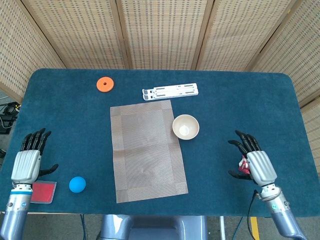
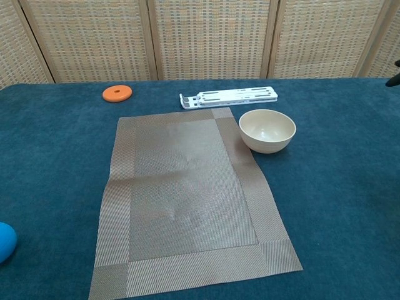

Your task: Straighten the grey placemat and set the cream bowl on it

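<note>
The grey placemat (image 1: pixel 147 149) (image 2: pixel 186 197) lies flat in the middle of the blue table, turned slightly off square. The cream bowl (image 1: pixel 185 126) (image 2: pixel 267 130) stands upright on the cloth just off the mat's right edge, touching or nearly touching it. My left hand (image 1: pixel 26 161) hovers at the table's left front with fingers spread and nothing in it. My right hand (image 1: pixel 255 161) is at the right front, fingers apart, empty, over a red and white packet. In the chest view only a dark fingertip (image 2: pixel 394 80) shows at the right edge.
A white folding stand (image 1: pixel 170 92) (image 2: pixel 229 97) lies behind the mat. An orange disc (image 1: pixel 105 84) (image 2: pixel 117 94) sits at the back left. A blue ball (image 1: pixel 77 184) (image 2: pixel 5 240) and a red card (image 1: pixel 42 192) lie by the left hand. The packet (image 1: pixel 243 164) peeks out beside the right hand.
</note>
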